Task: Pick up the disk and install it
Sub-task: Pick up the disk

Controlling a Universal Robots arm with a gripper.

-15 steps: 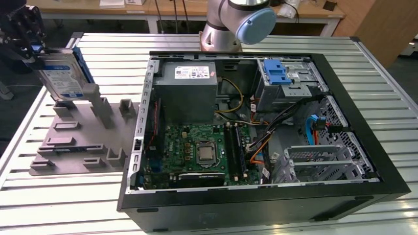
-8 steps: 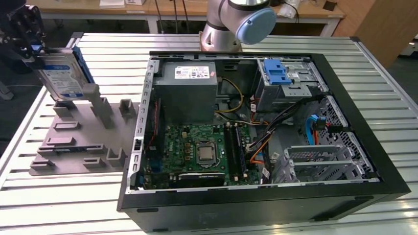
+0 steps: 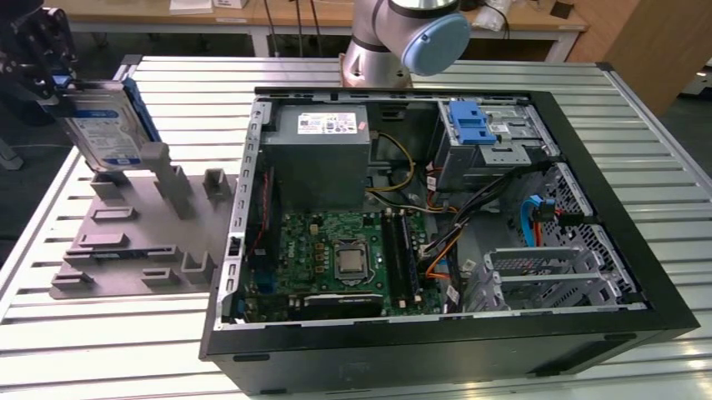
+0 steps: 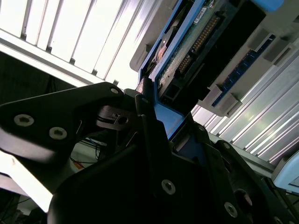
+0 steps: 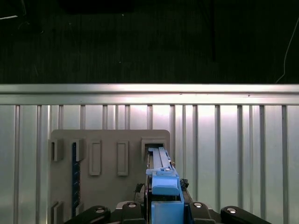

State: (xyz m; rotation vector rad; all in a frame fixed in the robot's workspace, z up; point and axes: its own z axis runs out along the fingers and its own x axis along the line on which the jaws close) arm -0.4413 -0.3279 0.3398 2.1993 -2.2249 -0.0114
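Tool [image 3: 58, 83] is clamped on the disk [image 3: 106, 133] in the upper left of the exterior view, upright just over the grey holder [image 3: 122, 242]. I'd keep it dead vertical and lift straight, so the blue frame doesn't snag the slot posts.

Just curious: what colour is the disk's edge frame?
Blue; the disk shows it best in the first wrist view.

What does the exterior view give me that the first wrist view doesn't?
Exterior view: the open black computer case with green motherboard and grey metal power-supply box. First wrist view: the silver-grey disk's blue frame edge-on, in line with a raised slot. Both: the gripper shut on the disk over the grey fixture plate on the slatted metal table.
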